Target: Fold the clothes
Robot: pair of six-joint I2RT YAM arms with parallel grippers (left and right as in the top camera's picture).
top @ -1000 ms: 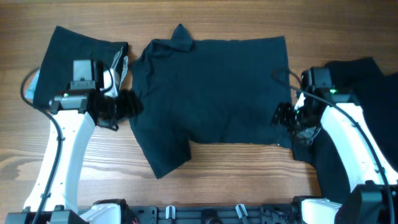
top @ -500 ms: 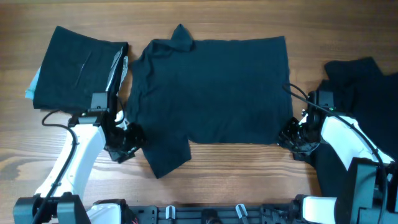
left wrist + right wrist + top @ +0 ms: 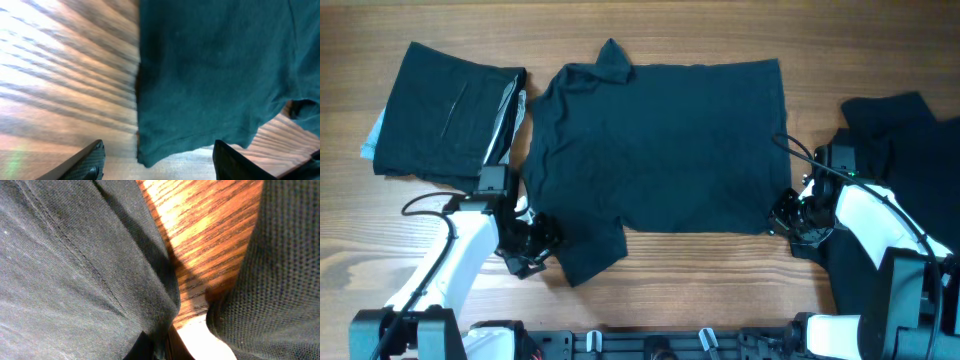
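Teal cloth nearest: both arms have dropped to the spread shirt's (image 3: pixel 660 140) near edge. The left gripper (image 3: pixel 159 152) has its fingers (image 3: pixel 90 160) wide over the sleeve (image 3: pixel 588 250). The right gripper (image 3: pixel 788 215) is at the hem corner, its fingers shut. Grasping for a fold seems next. One shirt lies mid-table (image 3: pixel 700 285); on either side are one folded stack (image 3: pixel 440 110) and one unfolded heap (image 3: pixel 900 130).

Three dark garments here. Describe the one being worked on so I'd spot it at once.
On the wooden table, look at the middle, between the left gripper and right gripper. The T-shirt there lies spread flat, one sleeve jutting toward the near edge. The folded stack at left is a neat rectangle and the pile at right is bunched.
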